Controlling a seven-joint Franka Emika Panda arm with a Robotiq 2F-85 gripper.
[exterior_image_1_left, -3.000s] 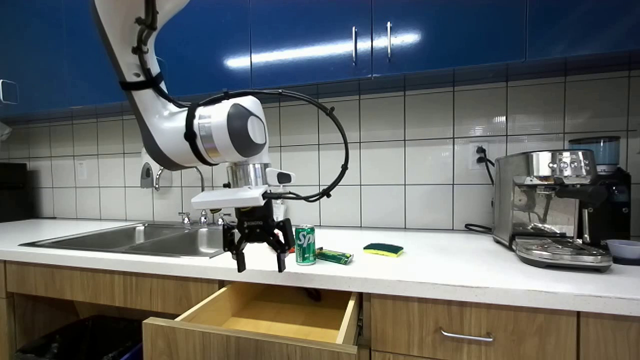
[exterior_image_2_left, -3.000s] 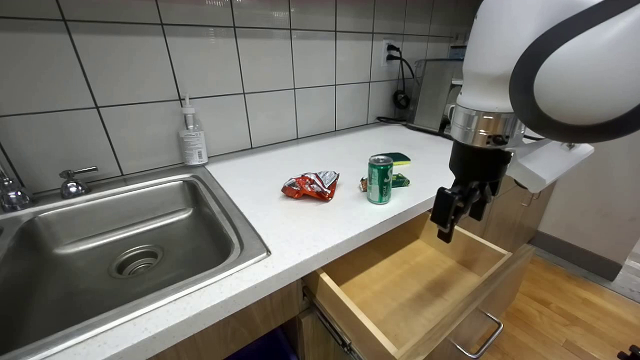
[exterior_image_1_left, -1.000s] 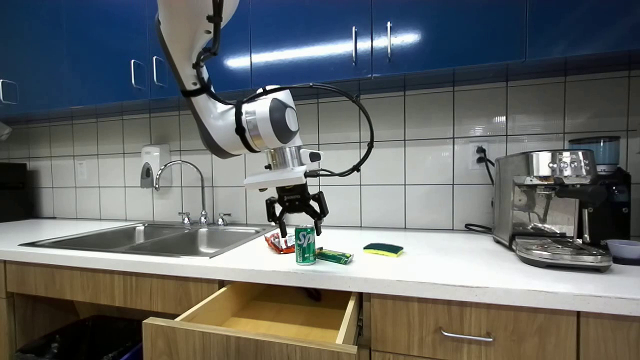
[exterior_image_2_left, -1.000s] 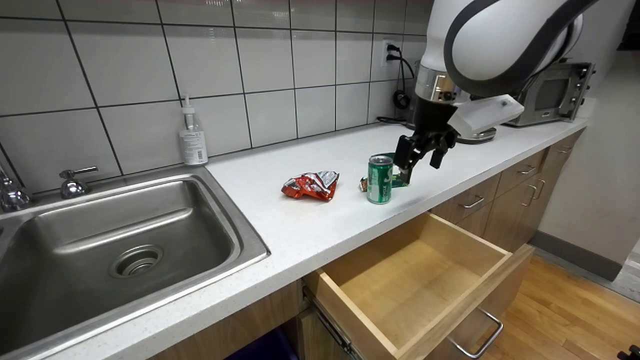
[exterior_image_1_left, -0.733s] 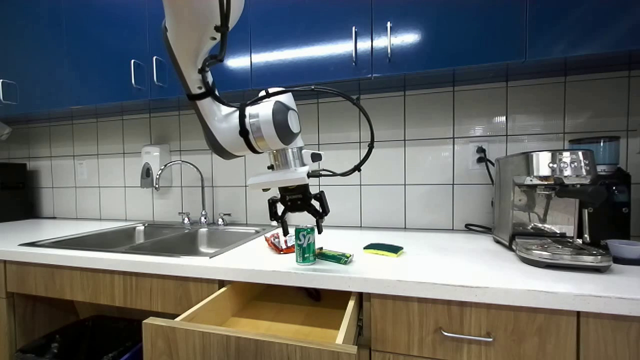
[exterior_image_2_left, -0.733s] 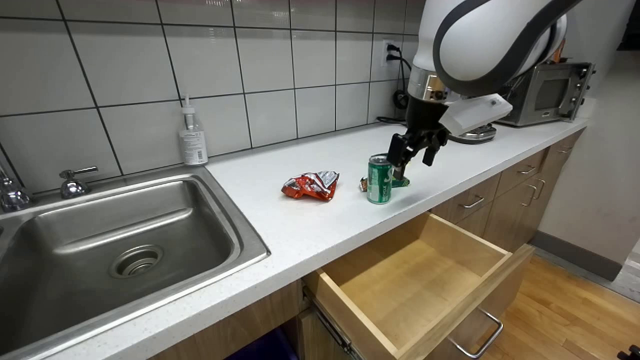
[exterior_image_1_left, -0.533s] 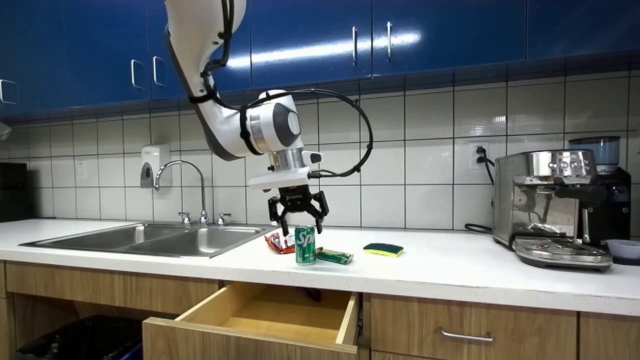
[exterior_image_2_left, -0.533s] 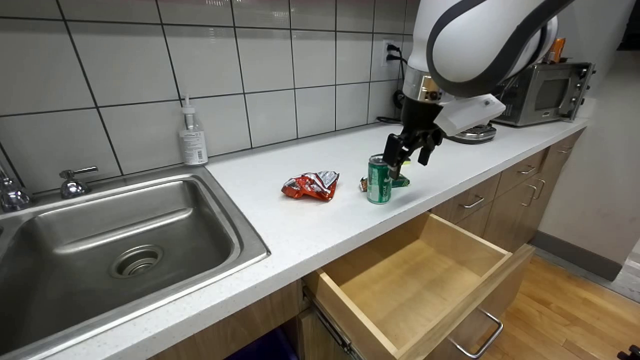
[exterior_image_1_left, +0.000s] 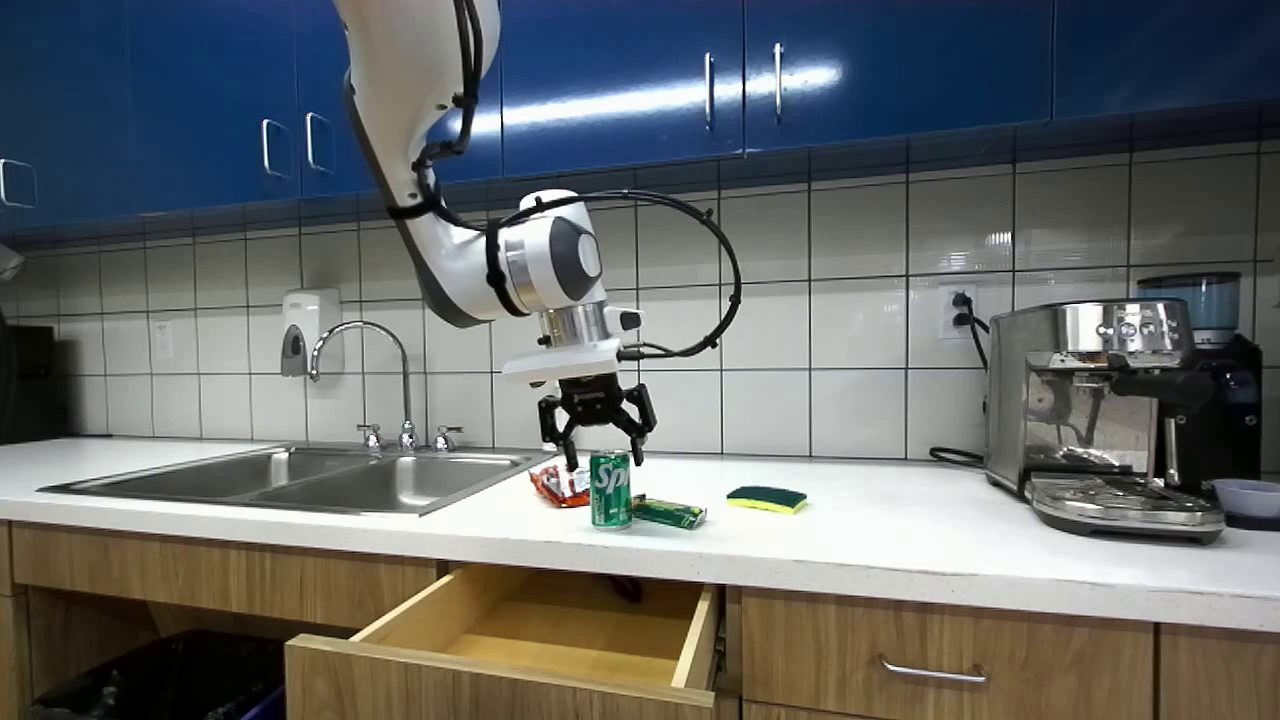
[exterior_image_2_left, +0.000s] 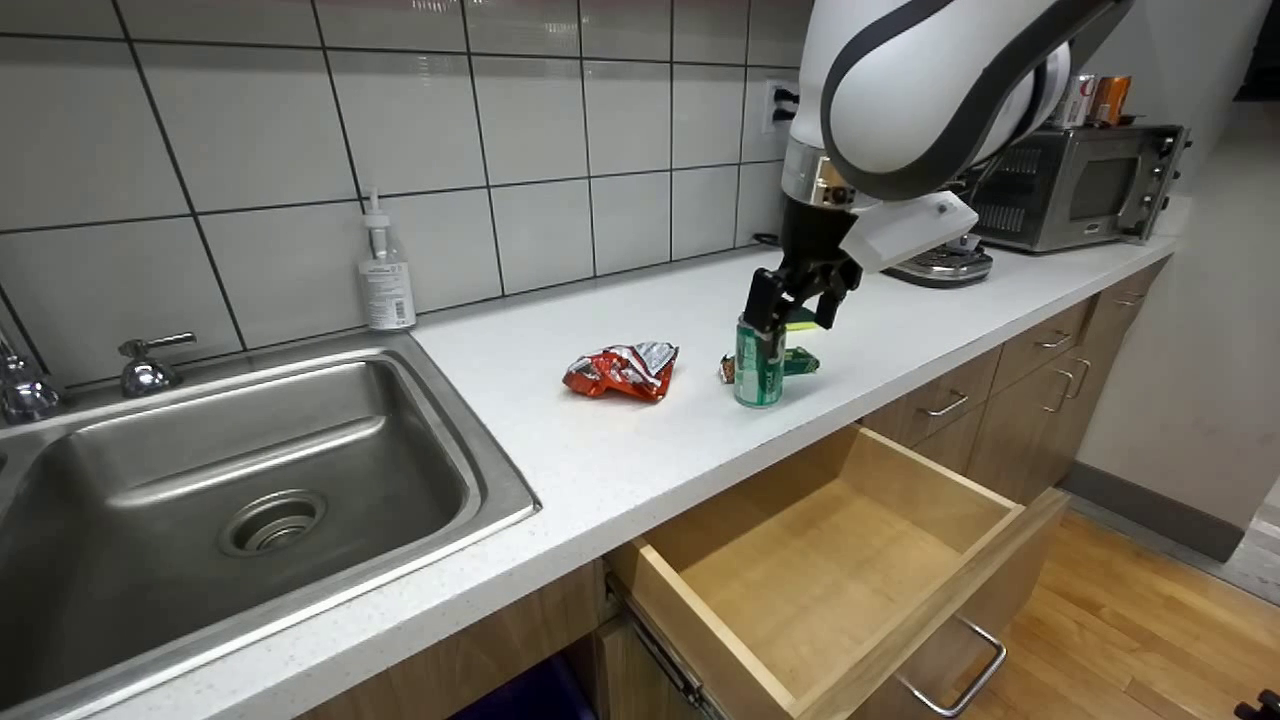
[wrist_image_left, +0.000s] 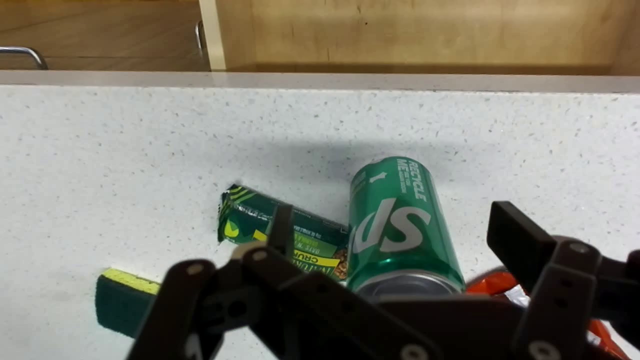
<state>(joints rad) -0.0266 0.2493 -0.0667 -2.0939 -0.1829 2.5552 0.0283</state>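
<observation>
Glossy green metal can (wrist_image_left: 402, 220) upright, framed in wrist view between parted fingers of black jointed pincer (exterior_image_1_left: 604, 463). Flat green-wrapped bar (wrist_image_left: 245, 212) beside it on speckled white counter (wrist_image_left: 125, 140).

gripper (wrist_image_left: 392, 225): jaws apart | green can (wrist_image_left: 400, 215): seen between | wrapped bar (wrist_image_left: 317, 241): beside can | sponge (wrist_image_left: 121, 303): lower left

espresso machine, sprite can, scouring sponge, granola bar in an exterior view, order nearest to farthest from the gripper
1. Sprite can, right by the open gripper
2. Granola bar, just right of the can
3. Scouring sponge, farther right
4. Espresso machine, much farther right
</observation>
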